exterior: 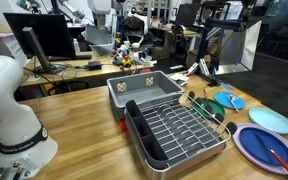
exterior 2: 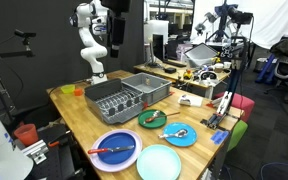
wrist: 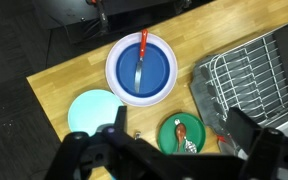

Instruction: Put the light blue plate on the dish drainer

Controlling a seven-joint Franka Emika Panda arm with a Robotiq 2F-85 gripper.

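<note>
A light wooden table [exterior 2: 79,122] is seen in both exterior views. It is set in a crowded lab room, with desks, monitors and equipment ranged behind it. The light blue plate [exterior 2: 159,162] is laid flat near one end of the table, just beside a larger purple-blue plate [exterior 2: 115,147] on which a red utensil [wrist: 143,45] is rested. The dish drainer [exterior 2: 112,100] is placed further along the surface, well apart from the light blue plate, with a grey bin [exterior 2: 149,88] beside it. A green plate [exterior 2: 152,118] and a smaller blue plate [exterior 2: 180,134] are set near the drainer. In the wrist view the gripper [wrist: 176,150] is held above the plates, its fingers spread wide and nothing grasped between them.
</note>
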